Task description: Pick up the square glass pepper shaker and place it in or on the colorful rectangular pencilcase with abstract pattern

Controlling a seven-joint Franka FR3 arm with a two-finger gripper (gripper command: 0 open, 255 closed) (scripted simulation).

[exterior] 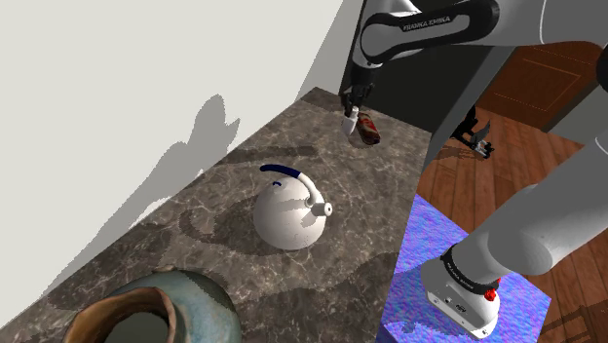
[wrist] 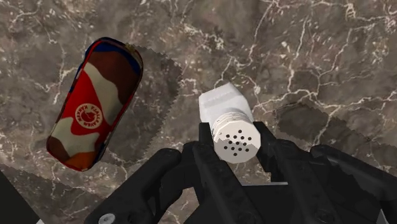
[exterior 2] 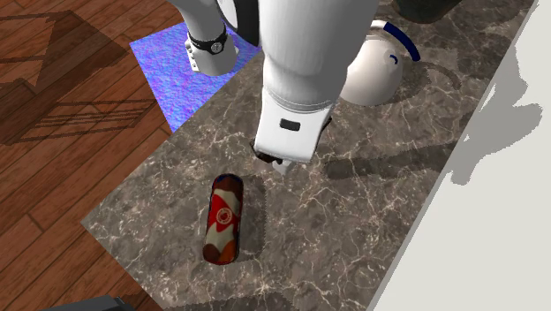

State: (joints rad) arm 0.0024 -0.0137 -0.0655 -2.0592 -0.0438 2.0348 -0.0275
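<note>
The dark stone counter point(exterior: 312, 292) takes up most of my screens, a polished marble look with thin white veins running through brown-grey. Beside it is a plank wood floor point(exterior 2: 62, 132), and a plain pale wall point(exterior: 117, 88) runs along the counter's far edge. The stand point(exterior: 429, 253) has a mottled blue-violet surface and sits against the counter in the shoulder view's lower right. From it the smooth white arm point(exterior: 438, 29) reaches up and over to the far end of the counter.

A glazed blue-grey pot point(exterior: 146, 312) with a rough brown rim sits at the near corner. A rounded white kettle point(exterior: 287, 209) with a short spout and a thin blue arc of handle stands mid-counter, well apart from the arm's working end.

The pencil case point(wrist: 95, 105) lies flat on the stone, a capsule shape in red, brown and cream patches with a round emblem and a blue edge.

The black gripper point(wrist: 235, 137) is pinching the pepper shaker point(wrist: 229, 121), one finger tight on each side of its round cap. The shaker is drawn plain white, with a squarish body and a cap dotted with small holes facing my wrist camera. It hangs just beside the pencil case, not over it; I cannot tell whether its base touches the stone.
</note>
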